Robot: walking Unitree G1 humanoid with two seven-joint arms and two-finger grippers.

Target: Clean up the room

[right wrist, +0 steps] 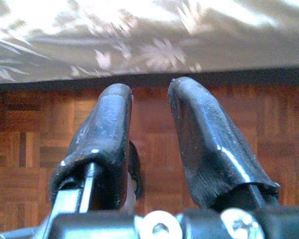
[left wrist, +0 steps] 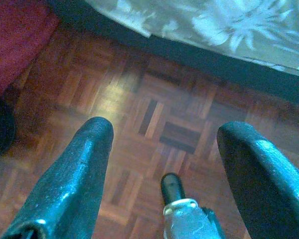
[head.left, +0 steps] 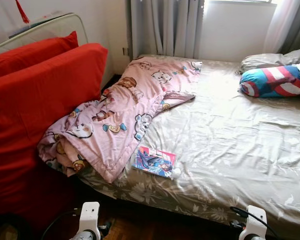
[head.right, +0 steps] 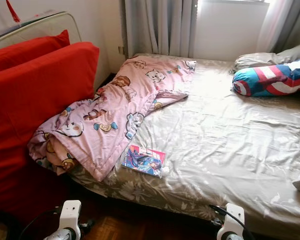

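Note:
A rumpled pink cartoon-print blanket lies along the left side of the bed, spilling over its near corner. A colourful comic book rests flat on the beige floral sheet just right of the blanket's hem, near the bed's front edge. Both arms hang low in front of the bed. My left gripper is open wide over the parquet floor. My right gripper points at the bed's edge, its fingers a little apart with nothing between them.
Two big red cushions lean against the wall left of the bed. A red, white and blue pillow and a grey pillow lie at the far right. Grey curtains hang behind the bed.

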